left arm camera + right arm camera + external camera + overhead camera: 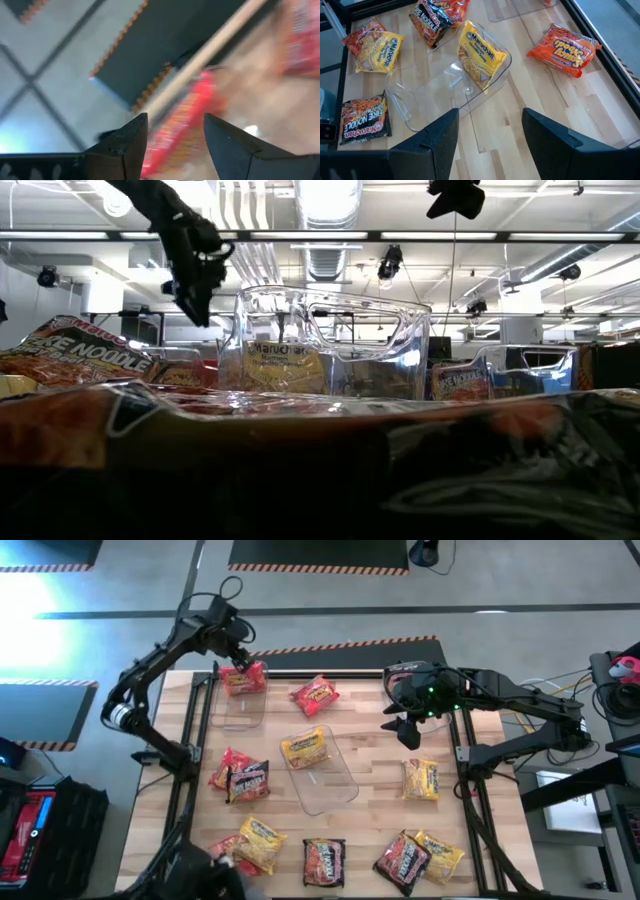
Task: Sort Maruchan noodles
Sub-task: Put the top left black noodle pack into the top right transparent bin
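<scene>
Ramen packets lie scattered over the wooden table (370,790). A red packet (245,678) sits at the far left, in a clear bin (238,705), well below the left gripper (238,662). In the left wrist view this red packet (182,127) shows between and well beyond the two fingers (131,140), which stand apart and hold nothing; the view is blurred.

A second red packet (315,696) lies on the bare wood near the far edge, between the two arms. A yellow packet (305,747) leans inside the middle bin (325,775), which sits slantwise at the table's centre. The right wrist view shows the same yellow packet (481,54) propped against the bin's wall (405,105).

Left of that bin a red packet (224,768) and a dark one (250,781) overlap. Along the near edge lie a yellow packet (260,843), a dark packet (323,862), another dark one (402,858) and a yellow one (440,853) touching it. One yellow packet (421,780) lies alone on the right side.

The right gripper (405,730) hangs above the table's right half, fingers (437,140) spread and holding nothing.
</scene>
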Controlling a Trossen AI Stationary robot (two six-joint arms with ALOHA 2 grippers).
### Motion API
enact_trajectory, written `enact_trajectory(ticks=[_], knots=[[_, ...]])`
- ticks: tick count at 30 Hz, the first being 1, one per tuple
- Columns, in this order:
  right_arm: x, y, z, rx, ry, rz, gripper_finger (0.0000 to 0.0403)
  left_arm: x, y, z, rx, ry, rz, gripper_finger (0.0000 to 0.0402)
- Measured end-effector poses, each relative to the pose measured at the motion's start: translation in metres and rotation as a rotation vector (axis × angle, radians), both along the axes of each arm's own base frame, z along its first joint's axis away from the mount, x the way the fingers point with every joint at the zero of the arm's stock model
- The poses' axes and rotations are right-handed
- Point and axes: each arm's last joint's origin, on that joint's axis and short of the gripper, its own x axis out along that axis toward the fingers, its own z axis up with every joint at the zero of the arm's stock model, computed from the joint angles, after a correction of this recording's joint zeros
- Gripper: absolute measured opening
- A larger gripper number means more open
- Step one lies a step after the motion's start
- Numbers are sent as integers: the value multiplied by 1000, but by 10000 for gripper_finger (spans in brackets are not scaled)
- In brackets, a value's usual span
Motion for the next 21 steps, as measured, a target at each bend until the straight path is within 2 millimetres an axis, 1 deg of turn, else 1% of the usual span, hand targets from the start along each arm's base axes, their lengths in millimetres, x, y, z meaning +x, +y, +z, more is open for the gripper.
enact_trajectory(ticks=[3, 8, 13, 17, 21], knots=[[0, 0, 0, 0, 0, 0, 206, 8, -24, 9, -26, -69, -16, 174], [0, 0, 0, 0, 0, 0, 206, 24, -73, 12, -66, -115, -31, 174], [0, 0, 0, 0, 0, 0, 206, 29, -122, 5, -129, -137, -25, 176], [0, 0, 0, 0, 0, 0, 206, 27, -153, -7, -196, -181, 19, 188], [0, 0, 0, 0, 0, 0, 206, 22, -181, -19, -291, -198, 81, 210]])
